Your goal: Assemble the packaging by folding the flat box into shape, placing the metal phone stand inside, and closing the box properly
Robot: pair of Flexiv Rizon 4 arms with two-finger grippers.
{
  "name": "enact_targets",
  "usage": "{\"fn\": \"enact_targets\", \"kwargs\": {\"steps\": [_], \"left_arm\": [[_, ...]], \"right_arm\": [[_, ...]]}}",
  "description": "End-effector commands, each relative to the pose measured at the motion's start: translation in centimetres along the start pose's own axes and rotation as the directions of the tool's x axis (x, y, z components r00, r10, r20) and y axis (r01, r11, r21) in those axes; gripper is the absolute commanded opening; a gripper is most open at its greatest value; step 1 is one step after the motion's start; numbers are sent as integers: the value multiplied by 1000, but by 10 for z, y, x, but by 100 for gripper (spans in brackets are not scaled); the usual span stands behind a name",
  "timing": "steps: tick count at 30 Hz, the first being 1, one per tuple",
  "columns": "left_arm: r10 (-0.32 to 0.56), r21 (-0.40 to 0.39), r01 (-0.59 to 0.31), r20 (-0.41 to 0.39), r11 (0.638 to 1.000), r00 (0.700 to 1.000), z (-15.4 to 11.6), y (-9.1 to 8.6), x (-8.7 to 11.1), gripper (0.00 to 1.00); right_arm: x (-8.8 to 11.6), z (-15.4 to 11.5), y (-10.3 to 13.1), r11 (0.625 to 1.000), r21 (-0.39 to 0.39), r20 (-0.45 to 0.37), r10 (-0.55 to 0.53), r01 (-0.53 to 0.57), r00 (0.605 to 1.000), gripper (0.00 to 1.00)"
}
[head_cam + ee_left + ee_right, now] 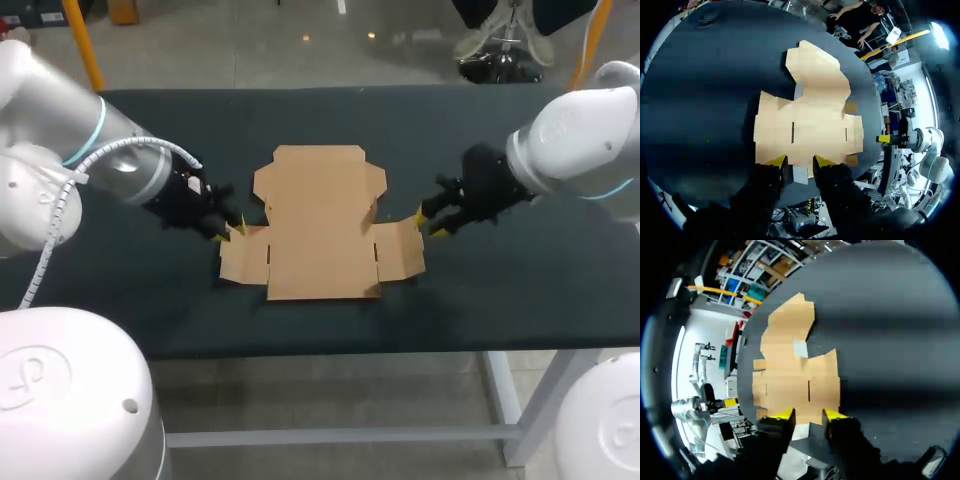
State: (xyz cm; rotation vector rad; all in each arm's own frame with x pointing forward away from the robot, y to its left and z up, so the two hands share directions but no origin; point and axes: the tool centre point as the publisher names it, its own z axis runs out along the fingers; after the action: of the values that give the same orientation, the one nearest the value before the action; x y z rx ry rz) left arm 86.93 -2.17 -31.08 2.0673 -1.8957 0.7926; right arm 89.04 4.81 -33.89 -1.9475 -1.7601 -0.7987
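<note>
While the flat box (320, 225) is lying unfolded and face-up in the middle of the dark table (520, 300), we are holding a gripper at each of its two sides. Our left gripper (228, 228) is sitting low at the outer edge of the box's left side flap (243, 258), its two yellow tips standing a little apart and clamping nothing. In its wrist view both tips are lining up along the box's near edge, with the rest of the cardboard spreading out ahead of them. Our right gripper (428, 222) is mirroring it at the box's right side flap (400, 250), fingers likewise a little apart and gripping nothing. We cannot tell whether any tip is actually touching the cardboard.
</note>
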Motion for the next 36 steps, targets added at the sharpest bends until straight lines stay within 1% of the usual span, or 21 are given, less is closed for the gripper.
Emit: {"fn": "enact_targets", "kwargs": {"steps": [1,3,5,6,7,9,10,16,17,18,31,33,34,36], "left_arm": [[7,-14,-7,-10,1000,1000,-3,-11,2,100],[14,-24,-15,-24,1000,1000,-5,-17,4,100],[24,-39,-26,-46,999,999,-7,-23,5,100],[28,-53,-31,-55,998,998,-8,-26,5,100],[32,-66,-36,-65,997,997,-8,-28,6,100],[37,-97,-45,-88,994,995,-10,-34,5,100],[41,-117,-52,-93,992,995,-10,-38,5,100],[46,-185,-73,-148,980,988,-15,-62,0,100],[25,-182,-53,-153,982,988,-16,-68,-1,100],[25,-182,-53,-153,982,988,-16,-68,-1,100],[25,-182,-53,-153,982,988,-16,-68,-1,100],[41,-207,-76,-170,975,985,-9,-69,3,100],[46,-204,-83,-181,976,982,-9,-70,4,100],[61,-224,-110,-213,968,975,-8,-74,8,100]], "right_arm": [[-6,-9,11,998,58,-312,17,2,950,49],[-7,-13,17,998,56,-322,22,-5,946,55],[-6,-15,24,999,51,-329,24,-7,944,58],[-5,-15,27,999,50,-328,23,-7,945,64],[-4,-15,30,999,48,-330,18,-2,944,73],[-2,-13,37,999,45,-329,8,7,944,98],[-2,-13,41,999,44,-334,6,9,942,100],[-2,-6,69,999,35,-345,-2,15,939,100],[-1,-4,73,999,33,-338,-10,22,941,100],[0,-3,76,998,34,-335,-30,44,942,100],[0,-3,76,998,34,-335,-30,44,942,100],[0,-3,76,998,34,-335,-30,44,942,100],[-2,-3,76,999,28,-333,-26,37,942,100],[-5,-2,76,1000,12,-325,-20,25,946,100]]}}
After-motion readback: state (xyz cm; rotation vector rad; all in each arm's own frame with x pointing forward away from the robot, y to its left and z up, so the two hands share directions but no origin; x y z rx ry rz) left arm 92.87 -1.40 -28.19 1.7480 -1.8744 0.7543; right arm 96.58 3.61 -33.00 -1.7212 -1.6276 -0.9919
